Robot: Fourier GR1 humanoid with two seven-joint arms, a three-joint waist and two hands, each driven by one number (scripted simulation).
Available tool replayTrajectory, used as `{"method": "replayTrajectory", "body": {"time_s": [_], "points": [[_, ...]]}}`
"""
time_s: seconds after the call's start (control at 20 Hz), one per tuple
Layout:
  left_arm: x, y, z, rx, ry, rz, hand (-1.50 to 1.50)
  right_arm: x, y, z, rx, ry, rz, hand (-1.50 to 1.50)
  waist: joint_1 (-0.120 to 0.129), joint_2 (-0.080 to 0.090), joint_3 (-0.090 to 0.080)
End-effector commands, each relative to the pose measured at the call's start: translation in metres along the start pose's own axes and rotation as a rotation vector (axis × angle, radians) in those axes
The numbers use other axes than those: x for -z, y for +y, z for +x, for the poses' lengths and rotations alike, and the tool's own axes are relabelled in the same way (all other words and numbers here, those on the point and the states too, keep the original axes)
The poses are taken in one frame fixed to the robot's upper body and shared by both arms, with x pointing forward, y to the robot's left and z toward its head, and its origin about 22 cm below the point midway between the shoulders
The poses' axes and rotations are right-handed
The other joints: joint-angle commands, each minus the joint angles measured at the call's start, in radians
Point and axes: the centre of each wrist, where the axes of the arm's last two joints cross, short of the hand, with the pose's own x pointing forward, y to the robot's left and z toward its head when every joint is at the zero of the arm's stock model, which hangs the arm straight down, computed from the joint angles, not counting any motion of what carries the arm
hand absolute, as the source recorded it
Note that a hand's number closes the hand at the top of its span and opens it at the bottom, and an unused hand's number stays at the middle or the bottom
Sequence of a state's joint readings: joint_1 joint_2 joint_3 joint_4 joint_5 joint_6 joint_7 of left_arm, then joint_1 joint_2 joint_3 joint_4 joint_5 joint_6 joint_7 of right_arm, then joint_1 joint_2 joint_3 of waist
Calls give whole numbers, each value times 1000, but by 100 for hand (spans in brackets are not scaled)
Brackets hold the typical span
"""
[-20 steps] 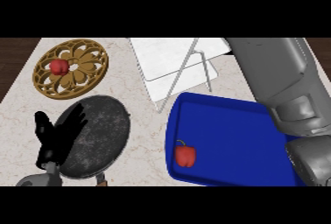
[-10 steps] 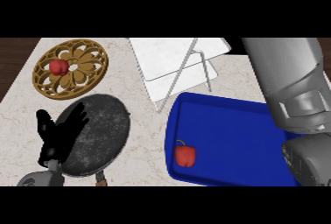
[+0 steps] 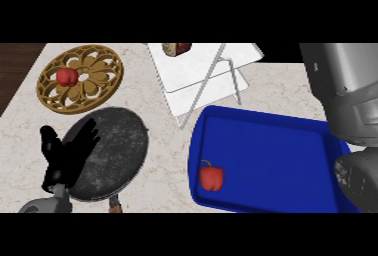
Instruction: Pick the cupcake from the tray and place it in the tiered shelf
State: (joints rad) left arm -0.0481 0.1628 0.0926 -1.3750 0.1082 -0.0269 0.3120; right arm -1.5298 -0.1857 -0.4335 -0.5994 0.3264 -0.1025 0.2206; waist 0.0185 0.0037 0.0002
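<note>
While your right arm crowds the blue tray's [image 3: 295,150] right edge, its hand is out of sight, so you can't tell its state. Cupcake [image 3: 177,48] already sits on the tiered shelf [image 3: 203,75] near the counter's far edge. Left hand [image 3: 63,160] rests released over the frying pan [image 3: 111,152]. Risk: the retracting arm could clip the shelf and tip the cupcake off.

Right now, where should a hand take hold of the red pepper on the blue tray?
Probably round its plump body, from above: the red pepper lies alone near the blue tray's left edge, sides free; its stem is too thin to grip.
</note>
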Motion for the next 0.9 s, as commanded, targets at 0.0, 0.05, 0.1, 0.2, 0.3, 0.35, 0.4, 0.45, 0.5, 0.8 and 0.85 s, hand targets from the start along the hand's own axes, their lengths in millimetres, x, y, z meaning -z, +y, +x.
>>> {"method": "replayTrajectory", "body": {"time_s": [0.0,0.05,0.1,0.2,0.3,0.35,0.4,0.45,0.5,0.8,0.85], "points": [[2,1,-8,5,-8,5,0,4,-49,4,-9,-20,-167,-150,-4,3,-1],[6,8,-1,6,3,-6,0,5,-48,6,-17,5,-204,-150,-3,4,-1],[4,0,-13,2,11,-4,0,5,-68,9,3,27,-239,-150,-7,2,-1],[2,-6,-4,1,4,3,0,3,-79,1,55,36,-301,-150,-6,0,0],[2,-16,-2,12,5,-4,0,4,-104,-9,80,67,-342,-150,3,6,0],[6,-7,4,-6,-10,4,0,0,-115,-5,95,75,-332,-150,-14,-2,0],[-10,9,-16,11,2,27,0,-4,-148,1,104,93,-359,-150,-4,-1,0],[4,-4,1,-9,-10,-9,0,-3,-152,-2,102,95,-334,-150,-6,2,0],[-4,3,-8,-2,2,0,0,-9,-169,-21,130,95,-319,-150,-5,1,0],[15,2,1,11,-13,1,0,-20,-214,-36,137,77,-266,-150,2,8,0],[10,-9,3,-3,-9,3,0,-28,-235,-42,120,71,-275,-150,7,9,0]]}}
